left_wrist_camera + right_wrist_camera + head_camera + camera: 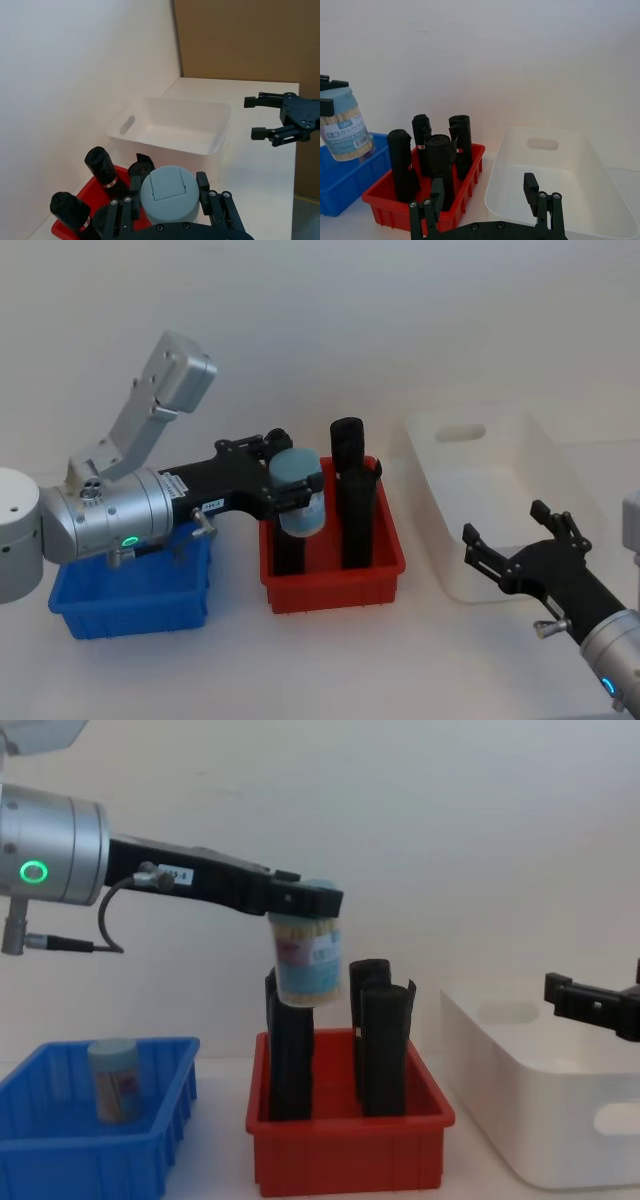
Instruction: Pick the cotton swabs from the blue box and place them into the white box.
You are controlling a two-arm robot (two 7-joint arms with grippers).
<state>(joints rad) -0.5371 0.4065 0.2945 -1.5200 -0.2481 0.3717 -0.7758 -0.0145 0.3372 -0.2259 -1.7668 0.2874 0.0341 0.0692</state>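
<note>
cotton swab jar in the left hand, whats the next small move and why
Probably move it toward the robot's right at this height. The left hand is shut on the cotton swab jar, which hangs over the red bin close to the black rolls; the white box sits beyond that bin, the right hand open near it. Lowering could clip the rolls.

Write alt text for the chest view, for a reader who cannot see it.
The left pincer holds a cotton swab jar by its lid above a red bin of black rolls. A second jar stands in the blue box at left; the right pincer hangs open by the white box.
</note>
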